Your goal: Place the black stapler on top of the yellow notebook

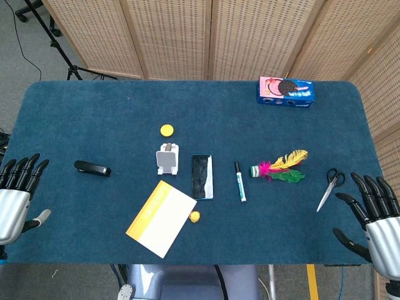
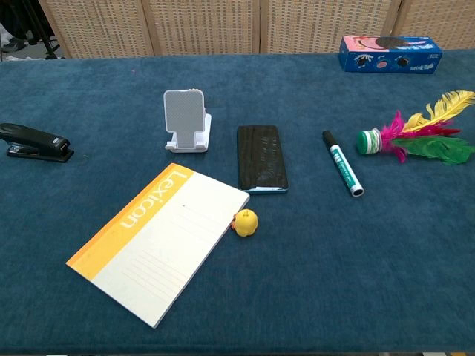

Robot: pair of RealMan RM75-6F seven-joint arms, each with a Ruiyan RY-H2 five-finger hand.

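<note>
The black stapler (image 1: 92,169) (image 2: 34,142) lies on the blue table at the left, apart from everything. The yellow notebook (image 1: 162,217) (image 2: 159,241), white with a yellow band, lies flat near the front middle. My left hand (image 1: 15,194) is held above the table's left edge with fingers spread, holding nothing, a short way left of the stapler. At the right edge my right hand (image 1: 375,219) is also open and empty. Neither hand appears in the chest view.
A white phone stand (image 1: 167,158), black phone (image 1: 202,176), marker (image 1: 240,181), feather shuttlecock (image 1: 280,167), scissors (image 1: 330,186), cookie box (image 1: 285,91), yellow disc (image 1: 166,130) and small yellow toy (image 1: 195,216) beside the notebook lie across the table (image 1: 75,125).
</note>
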